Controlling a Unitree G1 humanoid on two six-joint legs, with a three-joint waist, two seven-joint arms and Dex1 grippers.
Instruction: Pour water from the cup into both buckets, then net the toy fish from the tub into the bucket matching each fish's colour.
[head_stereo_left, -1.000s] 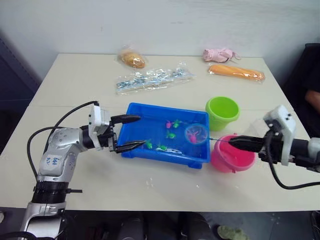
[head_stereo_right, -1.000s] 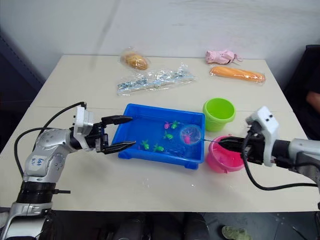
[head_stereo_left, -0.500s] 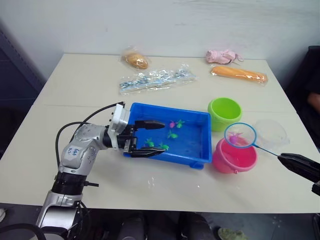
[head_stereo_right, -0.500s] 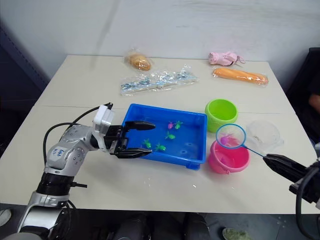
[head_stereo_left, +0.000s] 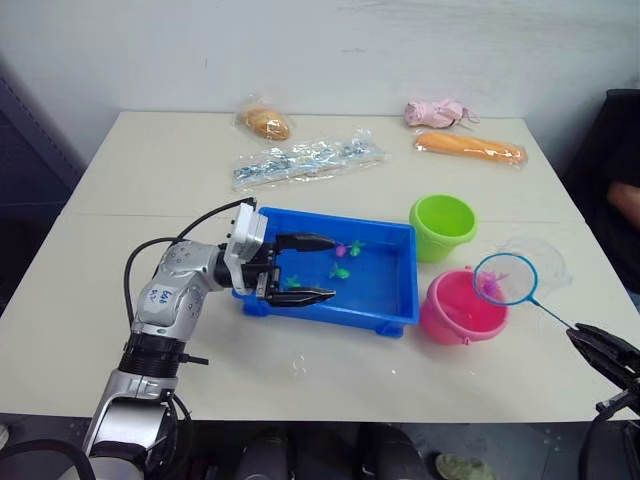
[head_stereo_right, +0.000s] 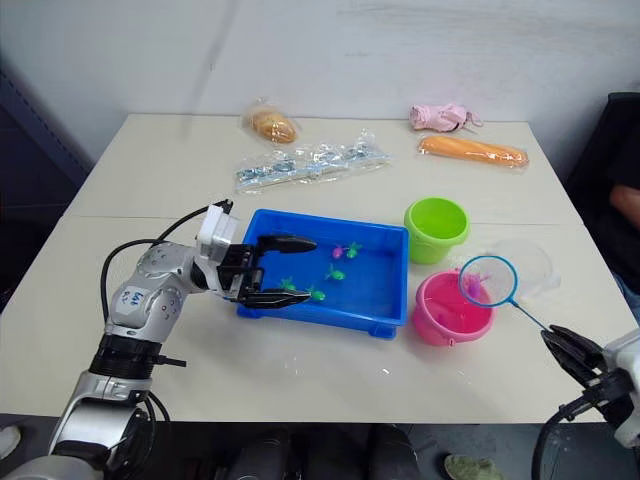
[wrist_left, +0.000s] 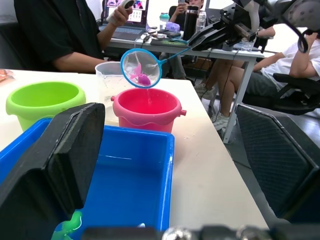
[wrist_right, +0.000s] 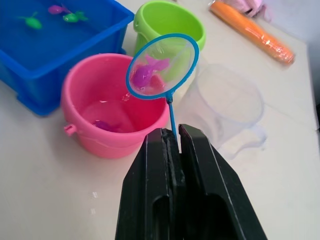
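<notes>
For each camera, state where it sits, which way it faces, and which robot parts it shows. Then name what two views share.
Head stereo views: look forward and down over the bright blue plastic tub; the left gripper spans its near-left corner.
Left wrist view: looks along open fingers across the tub to the round pink plastic bucket.
Right wrist view: looks along the right gripper, shut on the blue-rimmed net with a pink toy fish.
Shared: both wrist views show the lime green plastic bucket.

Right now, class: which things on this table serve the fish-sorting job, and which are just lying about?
Job: blue tub, net carrying a pink fish, pink bucket, green bucket, clear cup.

Lying about: bagged bread roll, clear packet, long orange packet, pink bundle.
</notes>
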